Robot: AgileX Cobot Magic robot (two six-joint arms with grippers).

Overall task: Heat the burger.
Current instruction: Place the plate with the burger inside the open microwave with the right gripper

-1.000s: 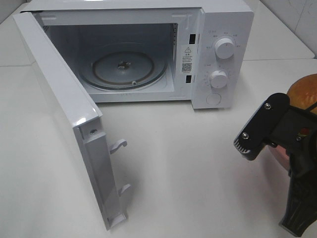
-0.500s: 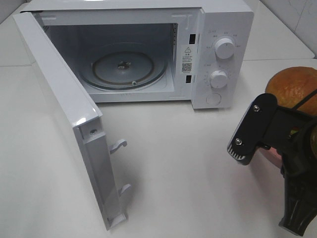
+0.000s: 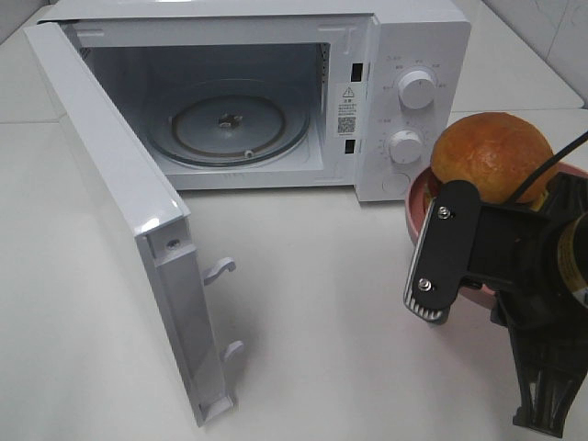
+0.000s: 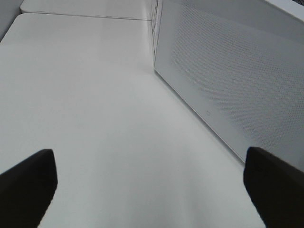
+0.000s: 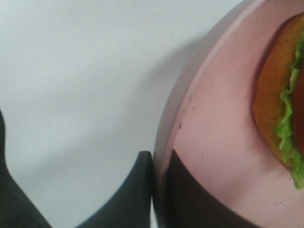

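Change: plate w/ burger has been brought in from the right edge of the high view and is now close to the microwave, by its front-right corner.
Meaning: carry phase judged under way. Door is swung open and turntable is bare, so loading is still to be done, then door shut & heat set.
Vs 1 s ago: only a sliver of bun was seen at the frame edge; now the whole dome & pink rim are shown. Microwave & door unmoved.
Burger: seated on the plate, not yet inside.
R pincer: clamped together on the plate rim, 1 finger each side.
L pincer: spread wide, nothing held, beside the door's outer face, over the table.
Plate height: shadow under rim suggests it is lifted off the table; not certain.
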